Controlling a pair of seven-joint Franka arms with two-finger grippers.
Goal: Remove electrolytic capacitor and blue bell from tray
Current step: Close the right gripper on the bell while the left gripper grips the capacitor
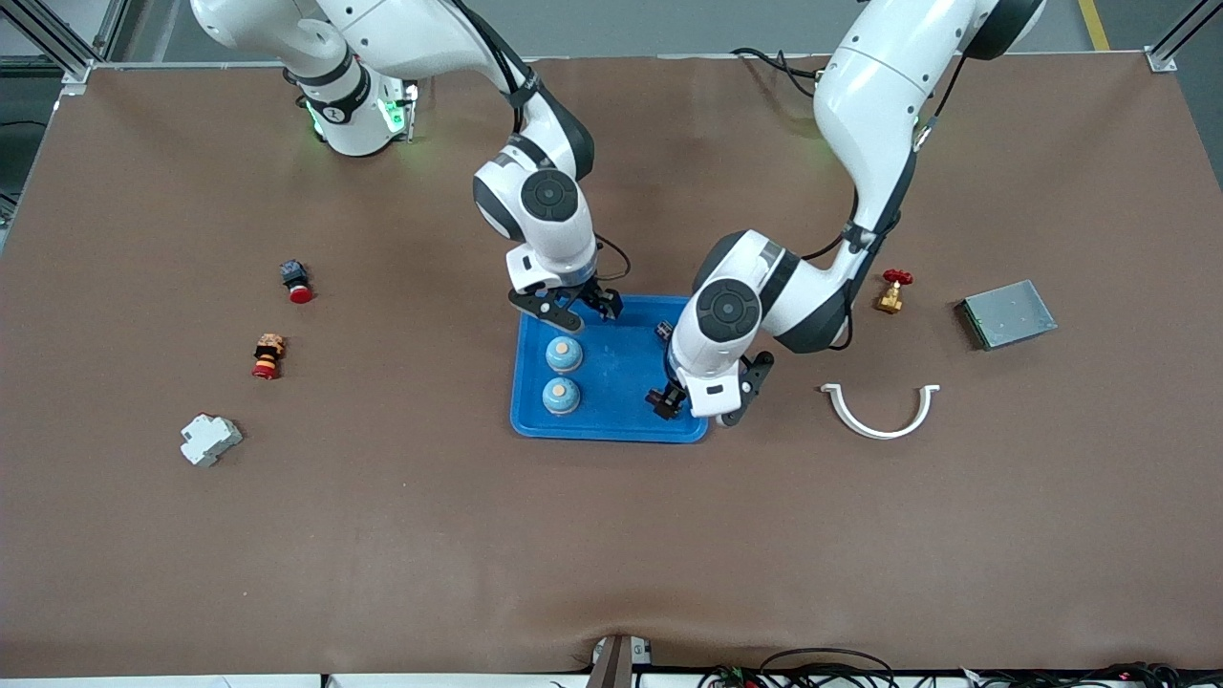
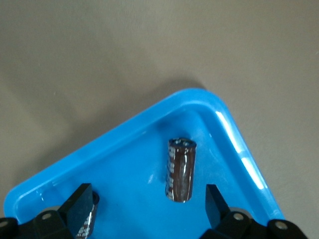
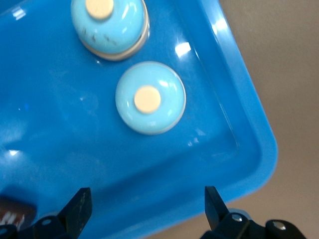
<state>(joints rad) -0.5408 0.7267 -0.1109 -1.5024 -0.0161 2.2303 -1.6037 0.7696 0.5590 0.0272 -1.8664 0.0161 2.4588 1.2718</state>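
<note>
while a brown, matte covering (image 1: pixel 382 535) stretched across the whole table, slightly rumpled at the edge nearest the front camera, a grey floor and aluminium framing showed past its corners. the blue tray (image 1: pixel 611 428), glossy plastic with rounded corners and a raised lip, served as the landmark near the table's middle. in the tray stood two pale blue domed bells, each with a cream button on top: one bell (image 1: pixel 564 354) farther from the front camera, the other bell (image 1: pixel 561 396) nearer. a dark cylindrical capacitor (image 2: pixel 180 170) with a shiny sleeve lay in the tray's corner toward the left arm's end, and a second capacitor (image 2: pixel 85 219) lay partly hidden by a finger. the right gripper (image 1: pixel 566 311) hung over the tray's rim farthest from the camera, its claw spread wide and holding nothing. the left gripper (image 1: pixel 702 401) hung over the tray's edge toward the left arm's end, claw likewise wide and empty. a white curved clip (image 1: pixel 879 416) lay off the tray toward the left arm's end.
</note>
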